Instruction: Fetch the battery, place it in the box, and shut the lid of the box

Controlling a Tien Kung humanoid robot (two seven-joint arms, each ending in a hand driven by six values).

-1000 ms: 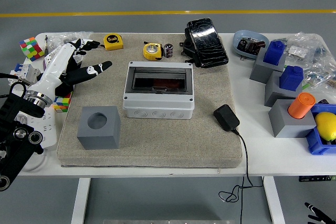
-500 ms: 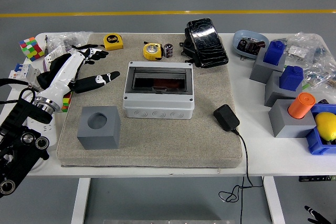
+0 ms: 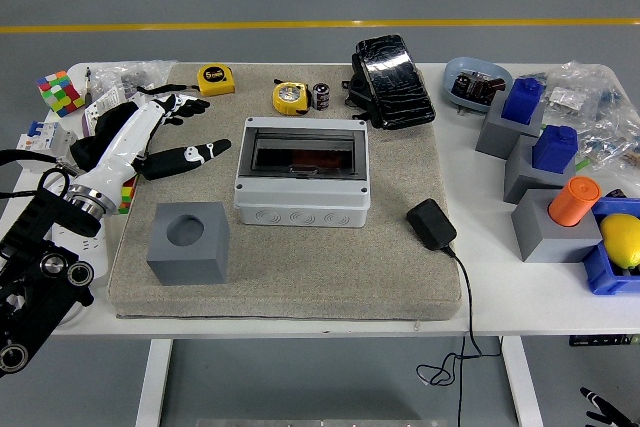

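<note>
A grey electrical box (image 3: 302, 179) with a dark see-through lid lying shut sits in the middle of the beige mat (image 3: 300, 267). The small black cylindrical battery (image 3: 321, 96) stands at the mat's far edge, right beside a yellow tape measure (image 3: 290, 98). My left hand (image 3: 172, 134), white with black fingers, hovers over the mat's left part, left of the box, fingers spread and holding nothing. The battery is well apart from it, up and to the right. My right hand is just visible at the bottom-right corner of the picture.
A grey cube with a round hole (image 3: 188, 242) sits front left on the mat. A black adapter (image 3: 431, 224) with a cord lies right of the box. A black wrapped object (image 3: 392, 68), a second tape measure (image 3: 215, 79), Rubik's cubes (image 3: 58, 92) and grey and blue blocks (image 3: 535, 162) surround the mat.
My left hand has moved a little down and right toward the box, with its thumb now pointing at the box's left side. Nothing else has moved.
</note>
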